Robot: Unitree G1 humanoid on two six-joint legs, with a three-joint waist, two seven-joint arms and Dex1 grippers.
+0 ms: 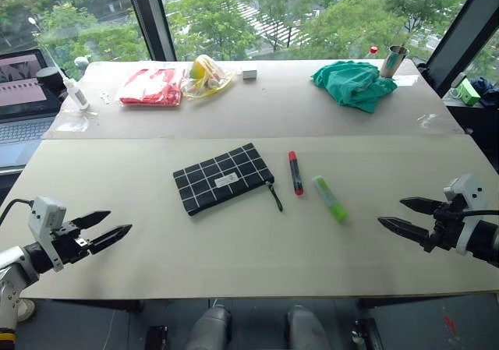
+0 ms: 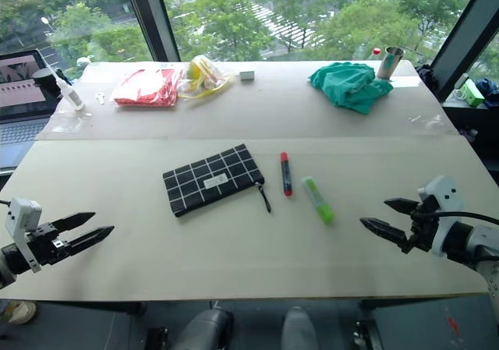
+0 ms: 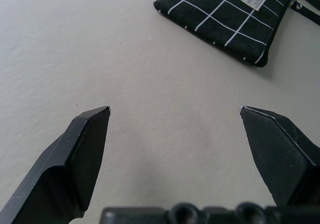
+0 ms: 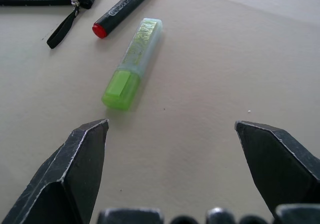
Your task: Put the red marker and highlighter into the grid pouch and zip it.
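The grid pouch lies flat in the middle of the table, black with white lines, its pull cord trailing toward the red marker. Just right of the marker rests the light-green highlighter. My left gripper hovers open near the table's front left, well short of the pouch, with nothing between its fingers. At the front right my right gripper is open too, pointing toward the highlighter and marker, a short way from them.
Along the far side of the table lie a red plastic packet, a yellow bag, a small white block, a teal cloth and a metal cup. A laptop and a white bottle stand at the far left.
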